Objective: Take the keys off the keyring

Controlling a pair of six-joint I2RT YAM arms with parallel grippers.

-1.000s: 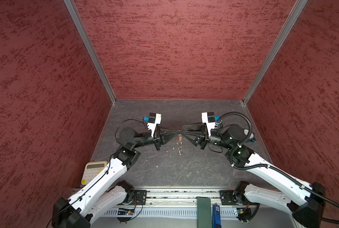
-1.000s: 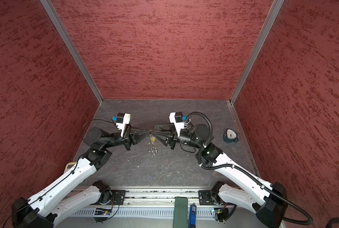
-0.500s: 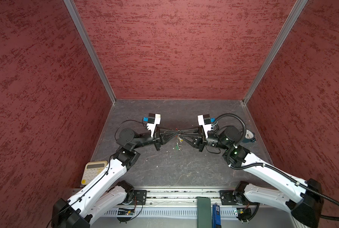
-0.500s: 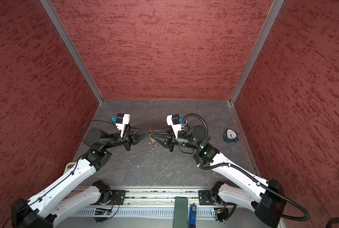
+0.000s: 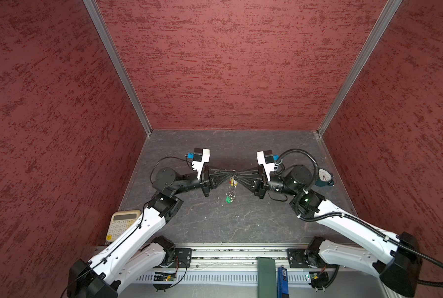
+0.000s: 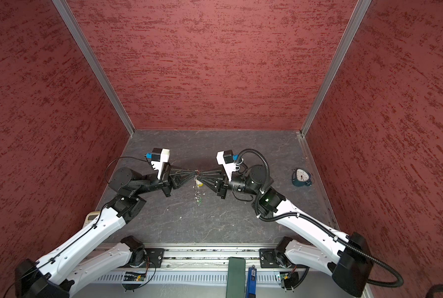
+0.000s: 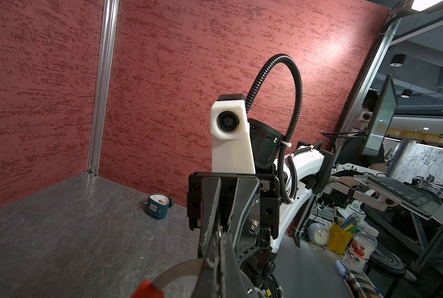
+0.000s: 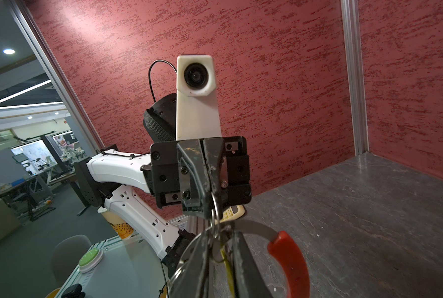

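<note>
Both grippers meet tip to tip above the middle of the table. My left gripper (image 5: 229, 172) (image 7: 221, 247) is shut on the keyring's metal band (image 7: 179, 269), whose red sleeve (image 8: 290, 260) curves away beside the fingers. My right gripper (image 5: 237, 173) (image 8: 221, 237) has its jaws drawn in on a small ring and the yellow key (image 8: 226, 260) (image 5: 232, 182) between them. Below the grippers a string of silver rings (image 5: 231, 192) hangs down. The green key (image 5: 227, 199) (image 6: 199, 200) dangles at its lower end, high above the table.
A cream calculator (image 5: 122, 225) lies at the front left, partly under the left arm. A teal dial timer (image 5: 324, 178) (image 7: 158, 206) stands by the right wall. Red walls enclose the grey table (image 5: 241, 227) on three sides.
My right gripper has come down a little beside the left gripper's tips, and its jaws have narrowed around the yellow key. The hanging rings and green key have swung slightly.
</note>
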